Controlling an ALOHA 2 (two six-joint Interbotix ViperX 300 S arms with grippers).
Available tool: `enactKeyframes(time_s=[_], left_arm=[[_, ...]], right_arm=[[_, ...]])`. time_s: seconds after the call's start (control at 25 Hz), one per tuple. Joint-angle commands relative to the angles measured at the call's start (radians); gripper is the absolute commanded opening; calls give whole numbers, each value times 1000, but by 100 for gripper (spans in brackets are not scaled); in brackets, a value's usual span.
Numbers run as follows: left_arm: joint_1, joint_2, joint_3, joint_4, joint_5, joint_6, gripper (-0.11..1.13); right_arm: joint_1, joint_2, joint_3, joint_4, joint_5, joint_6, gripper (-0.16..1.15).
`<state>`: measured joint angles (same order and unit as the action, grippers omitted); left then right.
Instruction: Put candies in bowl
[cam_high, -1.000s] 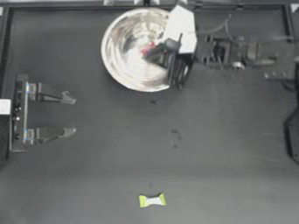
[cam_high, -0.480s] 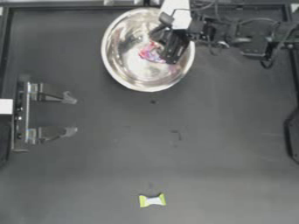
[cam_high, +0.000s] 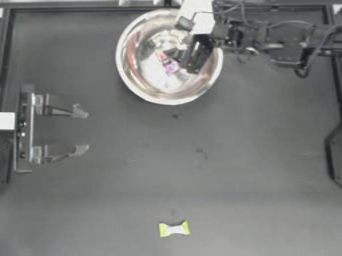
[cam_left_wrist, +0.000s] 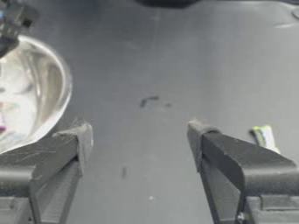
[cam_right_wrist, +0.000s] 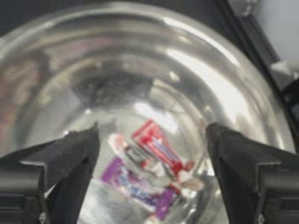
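The shiny silver bowl (cam_high: 128, 70) sits at the back of the table. My right gripper (cam_high: 186, 56) hovers over its inside, open, with nothing between its fingers. Below it on the bowl's bottom lie a red candy (cam_right_wrist: 156, 146), a purple candy (cam_right_wrist: 137, 189) and a clear one (cam_right_wrist: 130, 153); from above they show as a pink-purple cluster of candies (cam_high: 169, 67). A yellow-green candy (cam_high: 174, 229) lies alone near the table's front edge, also seen in the left wrist view (cam_left_wrist: 265, 137). My left gripper (cam_high: 80, 131) is parked open at the left side.
The bowl's rim (cam_left_wrist: 55, 94) shows in the left wrist view, off to one side of the left gripper (cam_left_wrist: 139, 135). Dark table frame rails run along the back and sides. The right arm's cables trail to the back right.
The right gripper has barely moved and is still over the bowl's right part. A purple candy now lies on the bowl's bottom. The left arm has not moved.
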<state>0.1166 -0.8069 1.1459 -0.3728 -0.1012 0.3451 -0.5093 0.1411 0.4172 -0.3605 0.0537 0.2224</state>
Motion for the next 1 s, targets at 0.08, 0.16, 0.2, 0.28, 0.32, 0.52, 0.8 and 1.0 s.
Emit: enactKeyframes(time_s=[0.08, 0.16, 0.2, 0.28, 0.32, 0.52, 0.8, 1.0], left_arm=[[6, 9, -11, -2, -8, 2, 96], [9, 8, -11, -2, -8, 2, 96], [9, 8, -11, -2, -6, 2, 96], [9, 9, -11, -2, -6, 3, 96], [11, 8, -11, -2, -8, 3, 96], [14, 5, -11, -2, -6, 3, 96], [17, -12, -11, -2, -2, 8, 96], [17, -46, -11, 0, 3, 11, 96]], right_arm=[[51, -158, 72, 23, -63, 6, 99], [75, -232, 135, 49, -123, 8, 99], [89, -264, 164, 58, -149, 8, 99], [118, -325, 219, 77, -189, 8, 99], [133, -354, 247, 84, -206, 9, 99], [209, -479, 357, 124, -264, 14, 99], [336, -630, 500, 155, -339, 14, 99], [388, -746, 598, 172, -400, 17, 99]])
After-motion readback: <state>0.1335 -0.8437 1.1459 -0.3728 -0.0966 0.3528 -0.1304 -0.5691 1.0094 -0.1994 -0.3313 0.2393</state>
